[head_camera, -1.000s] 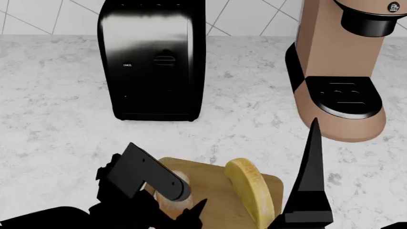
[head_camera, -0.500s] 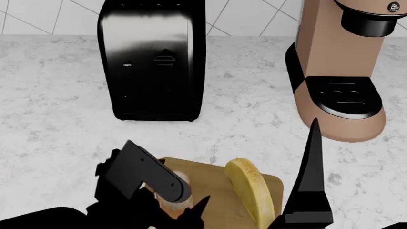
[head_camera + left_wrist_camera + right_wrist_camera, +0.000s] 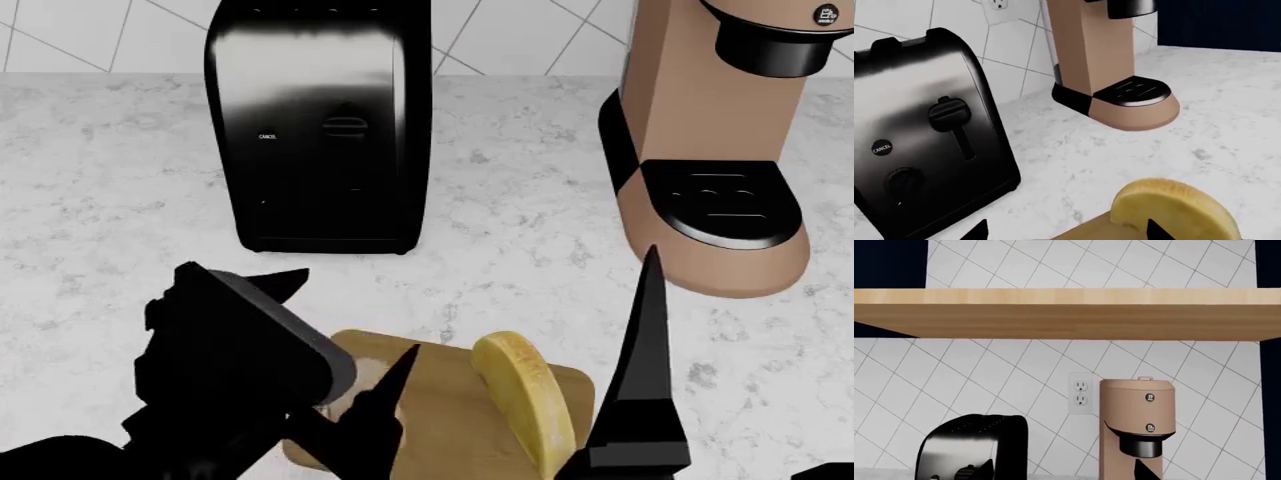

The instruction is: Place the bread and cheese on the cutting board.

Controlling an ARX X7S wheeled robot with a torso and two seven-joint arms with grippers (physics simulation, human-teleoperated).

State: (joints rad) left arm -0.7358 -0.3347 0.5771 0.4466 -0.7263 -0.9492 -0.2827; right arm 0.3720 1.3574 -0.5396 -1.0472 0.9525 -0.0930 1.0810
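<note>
The cutting board (image 3: 447, 395) lies on the counter at the near edge of the head view. The cheese (image 3: 527, 400), a pale yellow half-round wedge, stands on its right half. It also shows in the left wrist view (image 3: 1174, 212), on the board's corner (image 3: 1087, 231). The bread is hidden behind my left gripper (image 3: 347, 312). That gripper is raised over the board's left end, open and empty (image 3: 1067, 232). One finger of my right gripper (image 3: 647, 340) sticks up just right of the cheese. The right gripper (image 3: 1061, 470) is open and empty, facing the back wall.
A black toaster (image 3: 320, 130) stands behind the board and a tan coffee machine (image 3: 707, 150) at the back right, on a marble counter (image 3: 120, 200). The right wrist view shows a wooden shelf (image 3: 1067, 312) above them and a wall outlet (image 3: 1081, 400).
My left gripper has risen from the board's left end and tilted up toward the toaster. The bread, seen beside it before, is now covered. The right arm has barely moved.
</note>
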